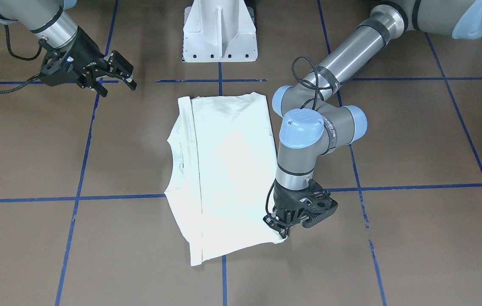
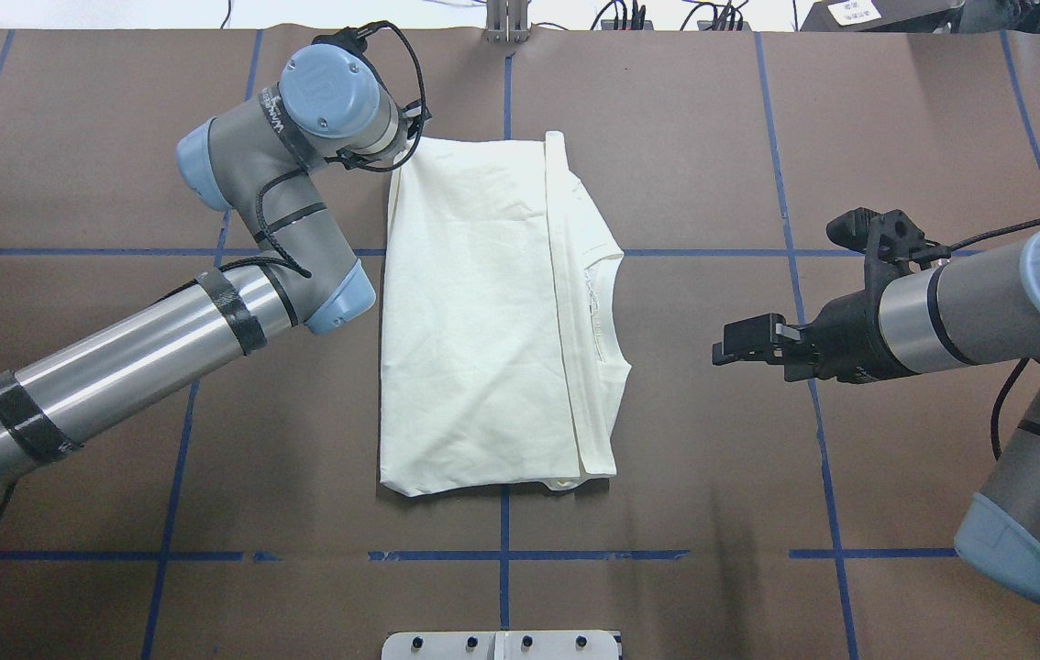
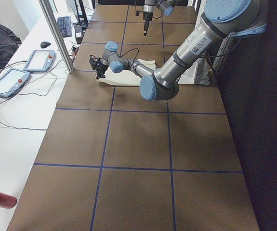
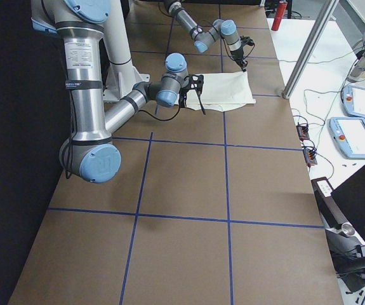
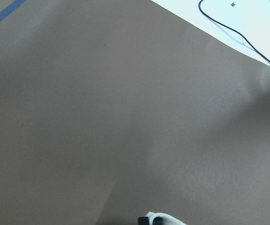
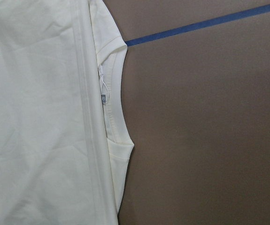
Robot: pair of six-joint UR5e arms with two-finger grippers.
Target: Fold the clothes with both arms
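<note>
Presently, shirt point(image 1: 228, 170) on worktop point(image 1: 415, 255), sides folded in, a crosswise fold already made; left tool point(image 1: 284, 231) clamped on its lower-right corner, right tool point(image 1: 118, 89) spread, upper left.

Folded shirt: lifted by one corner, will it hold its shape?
Probably not: the shirt lies limp and creased, so its layers would likely sag open. It looks thin, so likely light. Pushed, it would probably bunch rather than slide.

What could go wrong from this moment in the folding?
Only the left gripper holds the shirt, at one corner; the right gripper is open and apart from it. A one-armed pull could drag the folded layers askew. The pinch sits at the very edge, so the cloth may slip out.
</note>
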